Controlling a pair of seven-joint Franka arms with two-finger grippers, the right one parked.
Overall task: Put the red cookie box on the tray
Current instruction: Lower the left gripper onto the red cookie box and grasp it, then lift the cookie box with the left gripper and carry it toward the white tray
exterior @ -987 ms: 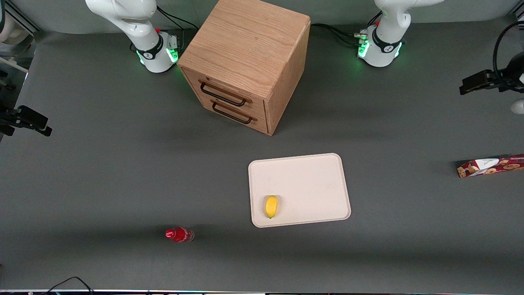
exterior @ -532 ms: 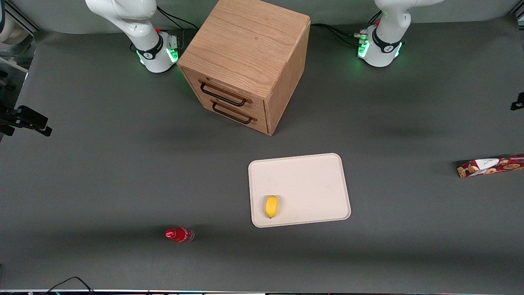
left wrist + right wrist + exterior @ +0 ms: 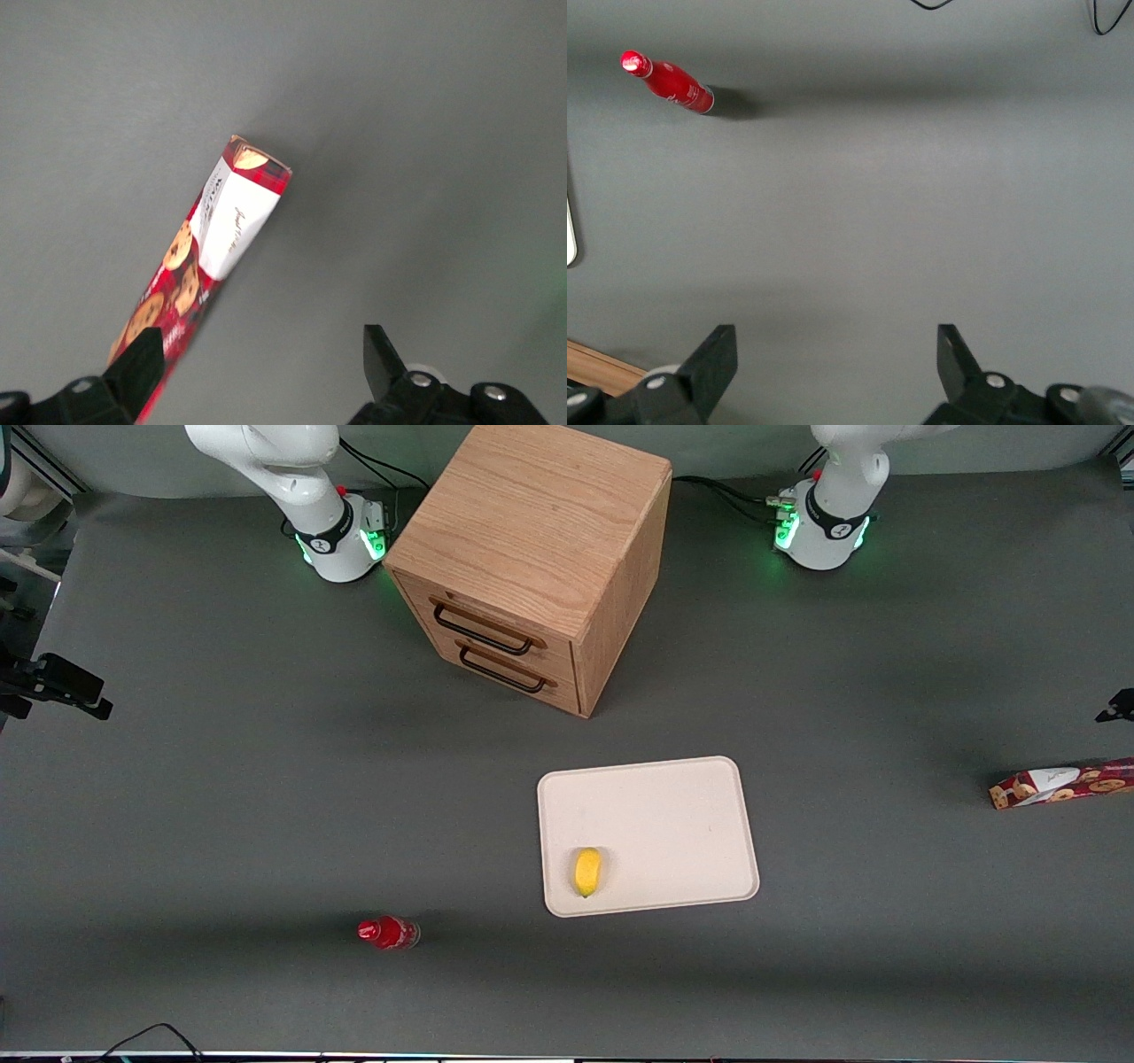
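Note:
The red cookie box (image 3: 1060,784) lies flat on the grey table at the working arm's end, partly cut by the frame edge. It also shows in the left wrist view (image 3: 205,252), a long dark-red carton with cookie pictures and a white patch. My left gripper (image 3: 261,354) hangs above the table with its fingers wide open and empty; one fingertip (image 3: 142,354) overlaps the box's edge. Only a dark tip of this gripper (image 3: 1118,706) shows in the front view, a little farther from the camera than the box. The cream-white tray (image 3: 673,806) lies mid-table.
A yellow lemon (image 3: 587,872) sits on the tray's near corner. A wooden drawer cabinet (image 3: 532,558) stands farther back than the tray. A small red bottle (image 3: 388,933) lies near the front edge, toward the parked arm's end; it also shows in the right wrist view (image 3: 669,82).
My left gripper has moved out toward the frame edge and nearer the camera, closer to the cookie box. The box, tray, lemon and bottle have not moved.

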